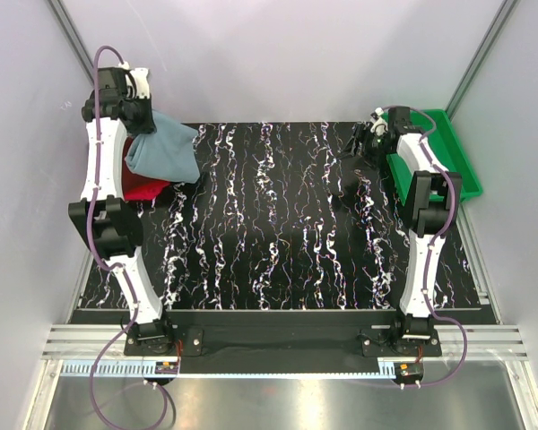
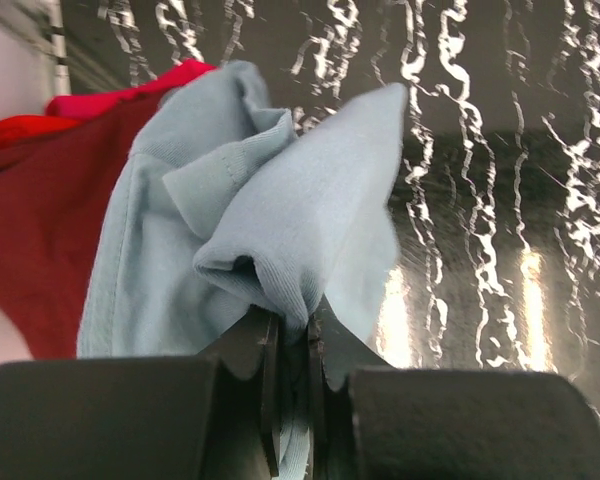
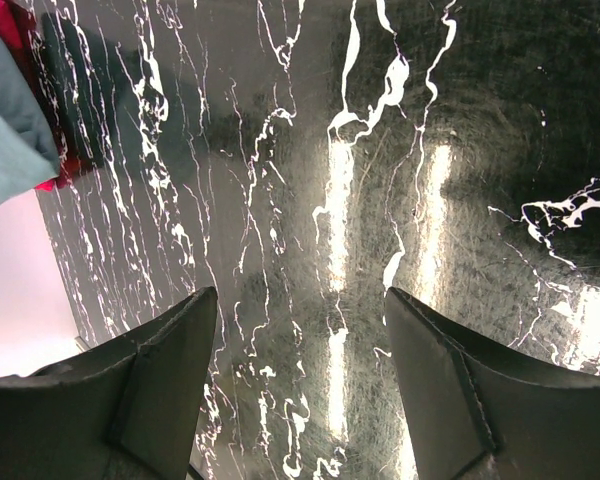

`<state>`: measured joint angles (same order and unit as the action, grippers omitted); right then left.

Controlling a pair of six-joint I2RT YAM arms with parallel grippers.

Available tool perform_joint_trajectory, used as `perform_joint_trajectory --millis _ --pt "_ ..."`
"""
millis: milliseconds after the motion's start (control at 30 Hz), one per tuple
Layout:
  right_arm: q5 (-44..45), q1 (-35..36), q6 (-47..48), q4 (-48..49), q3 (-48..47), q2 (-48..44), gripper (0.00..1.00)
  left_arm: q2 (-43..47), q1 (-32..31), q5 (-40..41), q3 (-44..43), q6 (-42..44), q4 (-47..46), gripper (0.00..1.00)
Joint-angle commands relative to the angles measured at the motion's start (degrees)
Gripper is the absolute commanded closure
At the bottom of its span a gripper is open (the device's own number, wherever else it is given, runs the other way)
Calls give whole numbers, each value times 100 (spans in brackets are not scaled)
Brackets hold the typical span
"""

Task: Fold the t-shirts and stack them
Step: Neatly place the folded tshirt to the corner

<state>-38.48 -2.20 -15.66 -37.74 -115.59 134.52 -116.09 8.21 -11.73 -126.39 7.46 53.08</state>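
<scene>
Cloth first: a dusty grey-blue soft t-shirt (image 2: 260, 230) is pinched at a bunched fold by the left claw (image 2: 292, 335) and draped beneath it, over a dark maroon folded shirt (image 2: 40, 230). The right claw (image 3: 300, 300) is spread, nothing held. Slippage from that thin bite is feared, and the maroon shirt could be dragged. No writing is seen.

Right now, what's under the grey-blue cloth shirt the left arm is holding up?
A dark maroon cloth shirt and a bright red one lie beneath the grey-blue shirt. The hanging cloth covers part of both, so their full shape is hidden.
</scene>
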Motion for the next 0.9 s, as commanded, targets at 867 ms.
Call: perform_joint_trajectory --millis 867 --pt "-19 26 54 135 256 -593 24 131 58 2886 -545 800 -1133 100"
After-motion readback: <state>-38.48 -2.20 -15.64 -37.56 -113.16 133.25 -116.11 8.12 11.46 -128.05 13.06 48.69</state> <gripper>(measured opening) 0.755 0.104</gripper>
